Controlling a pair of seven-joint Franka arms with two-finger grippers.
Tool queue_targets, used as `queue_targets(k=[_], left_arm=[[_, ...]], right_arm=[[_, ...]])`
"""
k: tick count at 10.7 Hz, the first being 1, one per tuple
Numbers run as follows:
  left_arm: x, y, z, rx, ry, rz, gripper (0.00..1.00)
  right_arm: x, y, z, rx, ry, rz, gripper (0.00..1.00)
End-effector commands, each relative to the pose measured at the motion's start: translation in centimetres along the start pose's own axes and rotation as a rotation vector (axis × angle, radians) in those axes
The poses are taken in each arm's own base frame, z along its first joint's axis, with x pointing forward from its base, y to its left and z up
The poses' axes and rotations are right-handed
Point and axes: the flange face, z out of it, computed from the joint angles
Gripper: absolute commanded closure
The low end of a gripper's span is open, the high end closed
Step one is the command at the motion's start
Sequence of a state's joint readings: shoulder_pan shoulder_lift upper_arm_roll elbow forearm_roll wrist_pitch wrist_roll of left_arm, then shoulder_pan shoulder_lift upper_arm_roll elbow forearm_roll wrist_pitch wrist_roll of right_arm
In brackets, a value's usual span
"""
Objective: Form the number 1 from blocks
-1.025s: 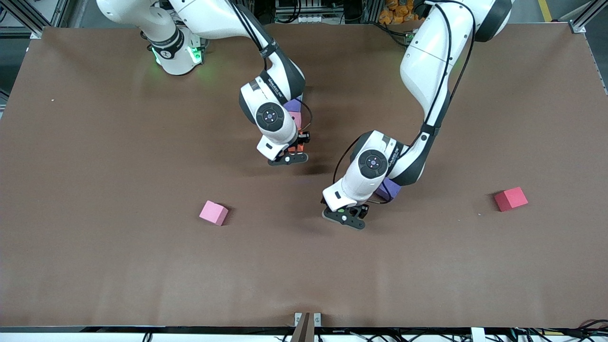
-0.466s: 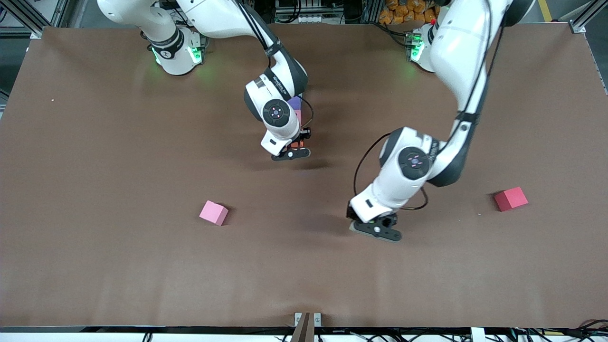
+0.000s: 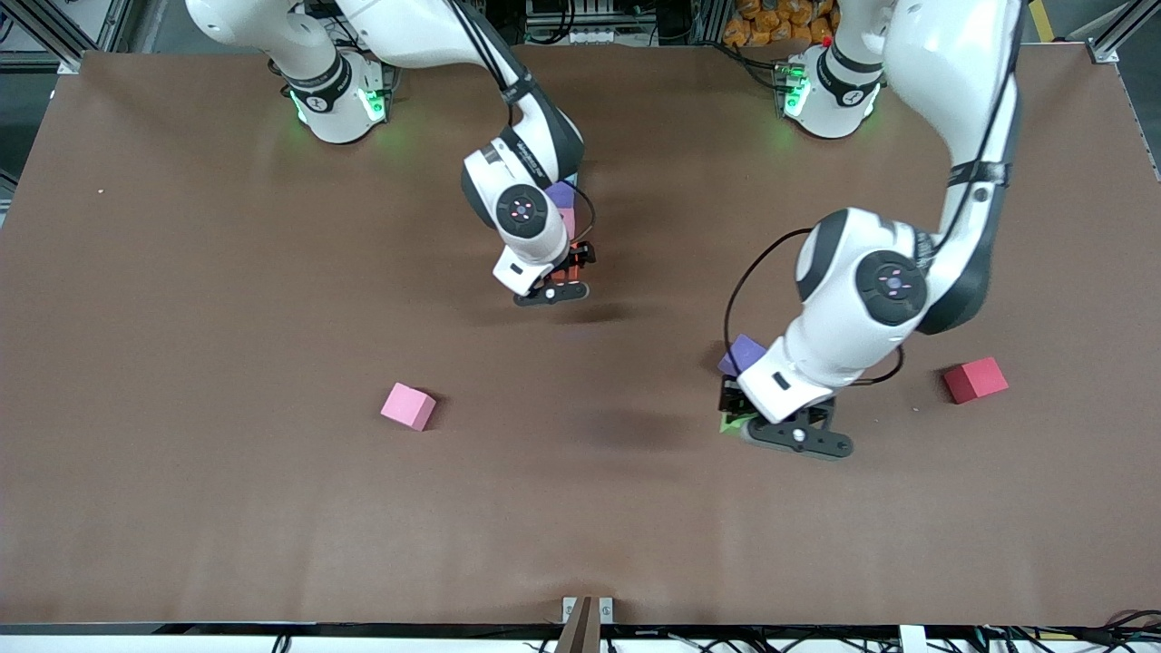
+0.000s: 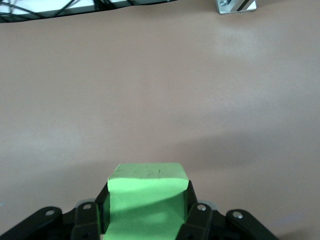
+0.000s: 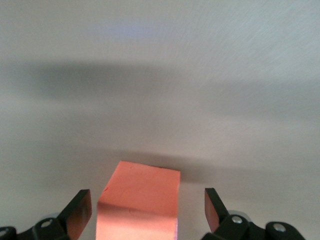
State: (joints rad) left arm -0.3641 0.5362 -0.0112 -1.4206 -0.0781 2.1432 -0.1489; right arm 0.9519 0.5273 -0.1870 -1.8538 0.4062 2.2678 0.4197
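Observation:
My right gripper (image 3: 564, 275) stands open around an orange block (image 5: 140, 200) on the table, its fingers (image 5: 79, 210) apart from the block's sides. That orange block (image 3: 566, 268) lies nearer the front camera than a pink block (image 3: 569, 220) and a purple block (image 3: 560, 193), both partly hidden under the right wrist. My left gripper (image 3: 739, 419) is shut on a green block (image 4: 147, 197), of which only a corner (image 3: 728, 423) shows in the front view. A second purple block (image 3: 742, 354) lies just beside it.
A pink block (image 3: 408, 405) lies alone toward the right arm's end of the table. A red block (image 3: 975, 379) lies toward the left arm's end. A metal bracket (image 3: 588, 609) sits at the table's near edge.
The left gripper closed on the green block and swung toward the left arm's end, uncovering the purple block. The right gripper opened and let go of the orange block.

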Motion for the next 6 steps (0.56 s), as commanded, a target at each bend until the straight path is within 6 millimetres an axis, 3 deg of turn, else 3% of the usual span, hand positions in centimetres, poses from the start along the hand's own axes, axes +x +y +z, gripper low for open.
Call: queue_targets(k=[1,2,4,6], left_arm=[[-1.4,-2.3,-4.8,0.021,-0.057,-0.014,1.0],[-1.4,-3.1,-5.4,0.024,-0.062,-0.026,1.0],[-1.9,-4.1,-6.6,0.021,-0.066,-0.058,1.0],[-3.1,-4.4,-7.0,0.018,-0.085,-0.071,1.0]], right_arm=[[0.7,3.8,-6.1,0.046,0.028,0.046,0.0],[2.2,6.0,-8.0,0.063,0.046,0.084,0.0],[6.1,12.8,-10.9,0.089,0.056,0.214,0.0],[10.3,21.5,-12.7,0.113,0.064,0.368,0.0]])
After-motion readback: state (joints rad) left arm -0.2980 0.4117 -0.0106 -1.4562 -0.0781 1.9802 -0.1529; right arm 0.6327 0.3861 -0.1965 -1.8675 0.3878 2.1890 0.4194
